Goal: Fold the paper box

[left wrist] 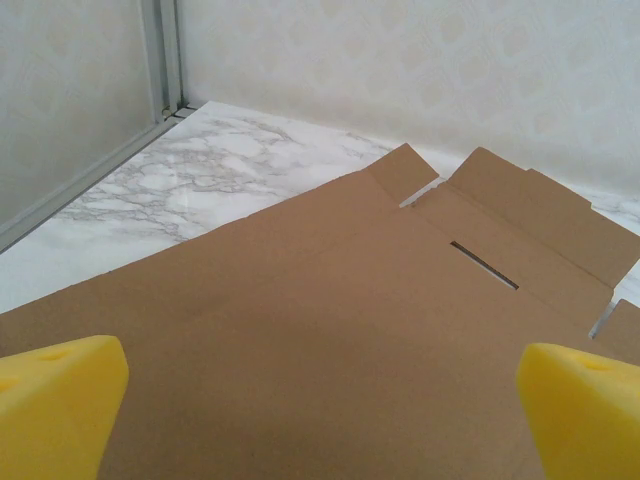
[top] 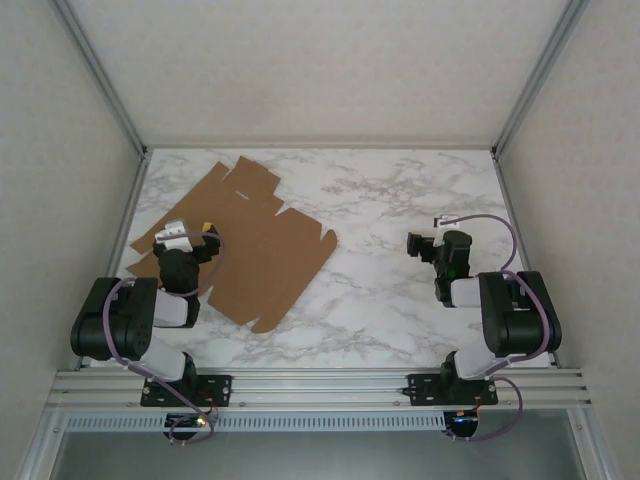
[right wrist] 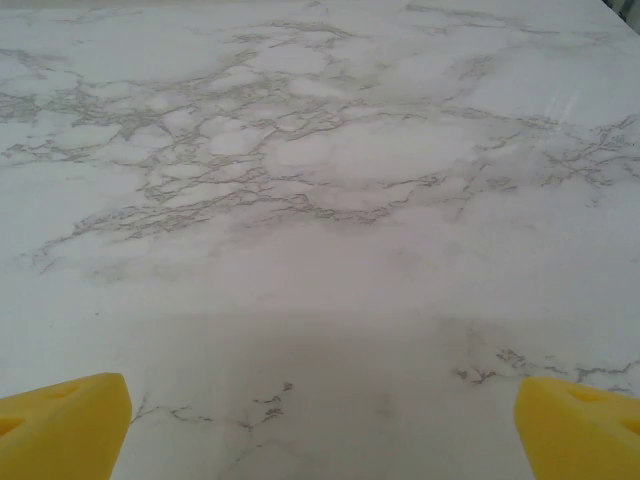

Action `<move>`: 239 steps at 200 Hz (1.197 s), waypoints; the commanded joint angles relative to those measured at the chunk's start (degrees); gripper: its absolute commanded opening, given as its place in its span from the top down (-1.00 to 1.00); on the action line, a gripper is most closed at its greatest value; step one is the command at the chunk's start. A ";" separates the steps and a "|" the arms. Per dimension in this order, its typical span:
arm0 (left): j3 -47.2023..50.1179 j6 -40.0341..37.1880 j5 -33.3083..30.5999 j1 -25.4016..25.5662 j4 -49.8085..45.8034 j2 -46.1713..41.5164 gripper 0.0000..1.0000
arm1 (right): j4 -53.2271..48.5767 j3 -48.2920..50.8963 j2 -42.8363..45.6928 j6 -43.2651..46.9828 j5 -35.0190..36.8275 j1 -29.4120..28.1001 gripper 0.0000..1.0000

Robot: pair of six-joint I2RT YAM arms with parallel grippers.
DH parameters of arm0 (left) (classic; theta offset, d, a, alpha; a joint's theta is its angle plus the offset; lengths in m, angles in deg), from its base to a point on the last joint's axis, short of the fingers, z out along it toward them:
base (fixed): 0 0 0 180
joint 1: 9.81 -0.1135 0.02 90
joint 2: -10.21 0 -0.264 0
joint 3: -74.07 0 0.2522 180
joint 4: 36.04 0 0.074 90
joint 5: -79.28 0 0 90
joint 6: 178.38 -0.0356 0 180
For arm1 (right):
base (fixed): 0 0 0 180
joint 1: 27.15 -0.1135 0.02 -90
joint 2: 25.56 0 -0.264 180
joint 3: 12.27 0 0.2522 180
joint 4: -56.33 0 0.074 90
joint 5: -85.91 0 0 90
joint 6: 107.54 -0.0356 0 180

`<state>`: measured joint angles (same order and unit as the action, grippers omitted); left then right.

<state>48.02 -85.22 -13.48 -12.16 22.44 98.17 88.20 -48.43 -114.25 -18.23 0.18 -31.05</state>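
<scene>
Across the table (top: 400, 300), toward ten o'clock, we see the paper box (top: 265, 250) lying as a flat, unfolded sheet, no flap raised. Our worry is that the sheet may slide on the smooth top when a flap is lifted, since nothing pins it, and then crease off its score lines. Our left arm bends over the sheet's near edge at eight o'clock, left hand (left wrist: 320, 410) spread wide above the cardboard, holding nothing. Our right hand (right wrist: 320, 420), at three o'clock, is spread over bare table, well apart from the sheet.
</scene>
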 commanded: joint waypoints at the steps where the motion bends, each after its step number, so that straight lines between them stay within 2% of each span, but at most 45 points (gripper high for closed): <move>1: -0.39 -0.08 -0.66 -0.02 2.31 0.09 -0.99 | 0.74 -0.72 0.53 -0.01 0.06 -0.14 -0.98; 145: -0.38 -0.39 -0.14 -0.02 2.10 -0.02 -0.99 | 0.87 -0.72 0.96 0.26 -0.70 -0.14 -0.98; 153: -0.53 -0.99 0.80 0.24 1.36 -0.58 -0.99 | -4.49 -2.79 3.59 0.96 -2.51 -0.25 -0.98; 162: -1.34 -2.52 0.99 1.27 -2.49 -3.24 -0.99 | -15.07 -6.99 7.67 2.12 -4.57 -0.67 -0.98; 178: -3.82 -5.63 -3.36 4.96 -11.54 -10.18 -0.99 | -23.78 -10.47 16.19 3.86 -6.65 -2.60 -0.98; 193: -3.79 -7.38 -5.43 9.22 -12.17 -17.59 -0.99 | -28.45 -12.38 25.58 3.71 -3.92 -5.66 -0.98; 208: -6.13 -7.10 -4.74 13.09 -16.23 -24.64 -0.99 | -34.64 -16.79 33.39 1.73 -3.49 -8.63 -0.98; 227: -12.69 -6.06 -2.31 19.63 -24.67 -30.61 -0.99 | -45.17 -25.08 38.50 0.84 -2.86 -14.82 -0.98; 239: -18.57 -5.53 -3.64 25.98 -32.98 -32.77 -0.99 | -54.50 -32.00 38.96 -3.05 3.00 -19.18 -0.98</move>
<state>38.55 -90.62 -16.67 5.63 3.67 69.78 53.36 -70.98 -77.24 -16.79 -2.59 -43.88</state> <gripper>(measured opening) 0.995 0.989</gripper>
